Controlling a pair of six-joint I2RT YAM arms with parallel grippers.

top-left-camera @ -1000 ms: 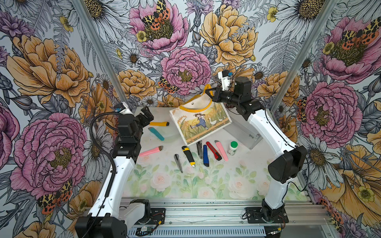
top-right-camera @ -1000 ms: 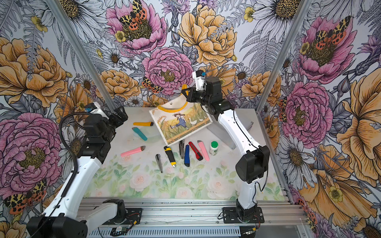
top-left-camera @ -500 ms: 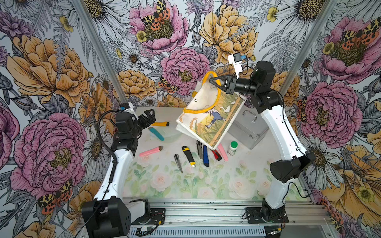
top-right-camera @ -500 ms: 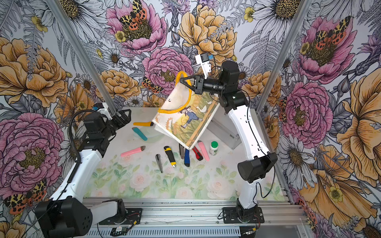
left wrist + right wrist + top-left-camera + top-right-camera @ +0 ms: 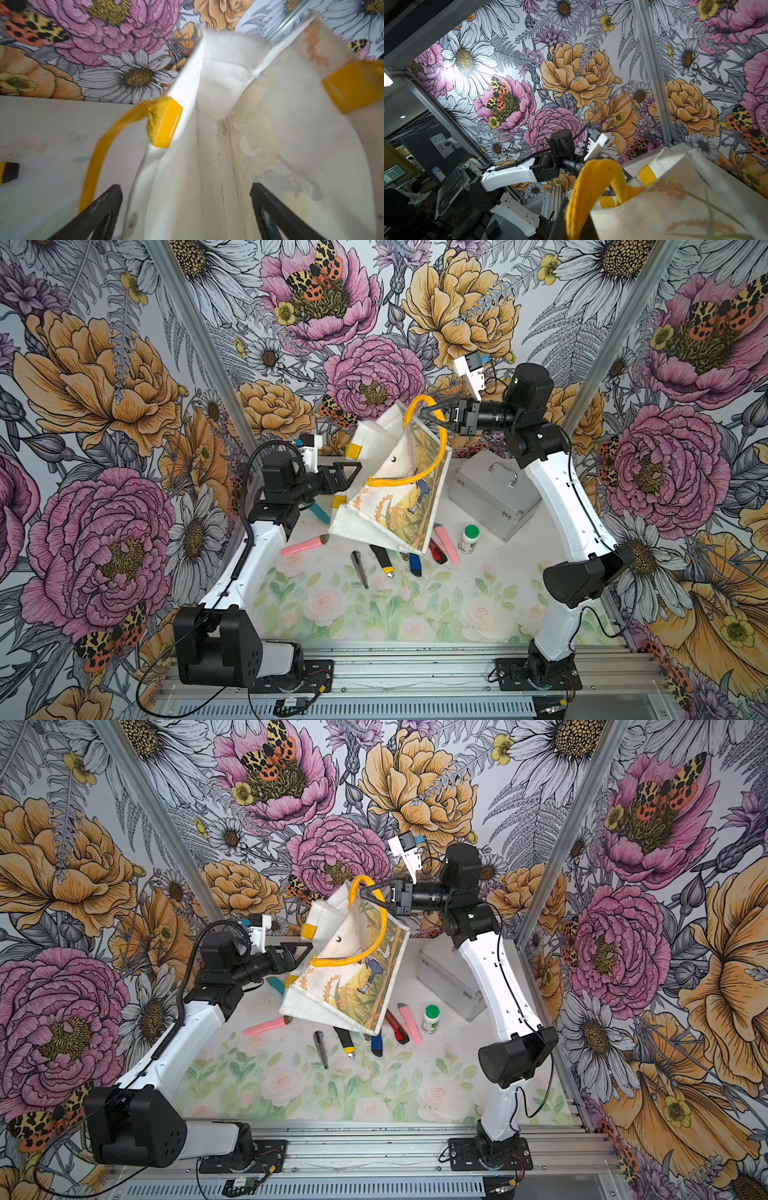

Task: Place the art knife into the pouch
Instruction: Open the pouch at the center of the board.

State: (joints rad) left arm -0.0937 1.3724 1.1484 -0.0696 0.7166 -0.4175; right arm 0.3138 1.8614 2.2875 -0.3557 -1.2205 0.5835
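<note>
The pouch (image 5: 399, 497) (image 5: 353, 986) hangs tilted above the back of the table, showing its printed picture of a girl in a field. My right gripper (image 5: 424, 414) (image 5: 577, 224) is shut on one yellow handle (image 5: 591, 178) and holds the pouch up. The other handle (image 5: 399, 481) droops outside the far wall. My left gripper (image 5: 355, 477) (image 5: 185, 187) stands open at the pouch's mouth, looking into the white inside (image 5: 218, 145), with the rim of one wall between its fingers. Several cutters lie on the table below; which is the art knife I cannot tell. Neither gripper holds one.
A silver metal case (image 5: 494, 493) stands at the back right, with a green-capped white bottle (image 5: 469, 539) in front of it. On the table lie a pink cutter (image 5: 303, 546), a grey one (image 5: 358, 568), a black-yellow one (image 5: 383, 560), a blue one (image 5: 414, 565), a red one (image 5: 438, 551) and a teal one (image 5: 320, 512).
The right gripper has raised the pouch by its handle from lying flat to hanging tilted. The left arm has swung in to the pouch's mouth.
</note>
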